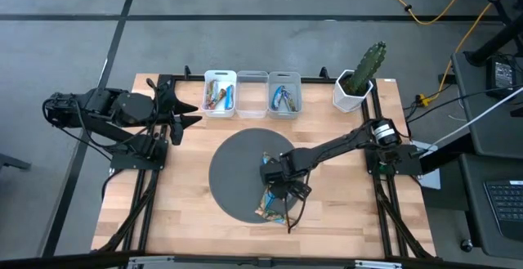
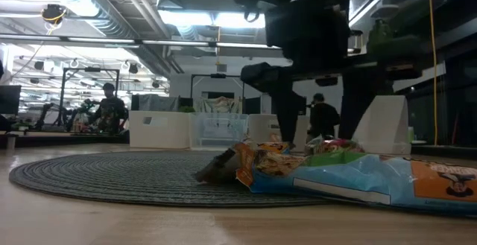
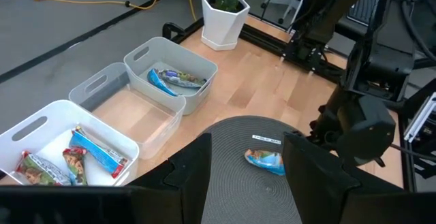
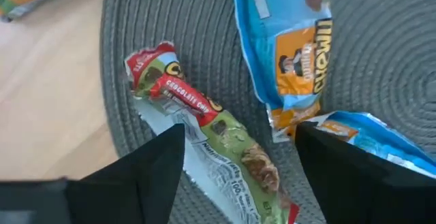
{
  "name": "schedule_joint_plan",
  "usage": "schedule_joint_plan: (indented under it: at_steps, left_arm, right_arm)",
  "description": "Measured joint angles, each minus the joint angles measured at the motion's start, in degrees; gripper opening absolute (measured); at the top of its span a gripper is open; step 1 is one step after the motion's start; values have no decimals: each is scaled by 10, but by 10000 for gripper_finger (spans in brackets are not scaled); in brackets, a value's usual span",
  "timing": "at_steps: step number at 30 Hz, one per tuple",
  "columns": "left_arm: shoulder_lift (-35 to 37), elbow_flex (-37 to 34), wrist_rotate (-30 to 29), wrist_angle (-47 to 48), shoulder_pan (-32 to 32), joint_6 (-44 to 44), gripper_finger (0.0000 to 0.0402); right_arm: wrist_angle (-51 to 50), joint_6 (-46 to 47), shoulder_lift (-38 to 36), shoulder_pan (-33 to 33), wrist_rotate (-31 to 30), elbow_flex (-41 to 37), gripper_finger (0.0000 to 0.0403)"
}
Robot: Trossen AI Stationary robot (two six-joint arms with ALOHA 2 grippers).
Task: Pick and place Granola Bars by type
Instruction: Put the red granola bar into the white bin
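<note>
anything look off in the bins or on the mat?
Mostly fine. The middle bin is empty while both outer bins hold bars. One blue bar hangs over the mat's edge onto the wood, beside the open right gripper.

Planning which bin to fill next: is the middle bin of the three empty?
Empty. The middle bin shows only its bare floor in the left wrist view, while both outer bins hold granola bars.

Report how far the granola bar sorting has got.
Done: bars lie in the left bin and the right bin; the middle bin looks empty. In hand: the right gripper, open, hovers over a green-and-red bar on the round mat. Left: that bar and the blue bars beside it. The left gripper waits near the bins.
</note>
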State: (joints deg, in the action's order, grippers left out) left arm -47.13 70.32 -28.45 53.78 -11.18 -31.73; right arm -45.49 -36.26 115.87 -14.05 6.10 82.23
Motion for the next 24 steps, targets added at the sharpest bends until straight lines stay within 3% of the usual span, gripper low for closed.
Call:
schedule_joint_plan:
  at_steps: [6,13,20,24]
  left_arm:
    - [0,0,0,0,0,-2,169]
    - [0,0,-2,0,0,-2,169]
    - [0,0,-3,0,0,-1,169]
    - [0,0,-3,0,0,-1,169]
  right_arm:
    - [14,5,0,7,40,-37,216]
    - [-14,10,-2,7,38,-54,141]
    - [-91,13,-5,11,8,6,37]
    - [-165,59,-17,17,-4,64,27]
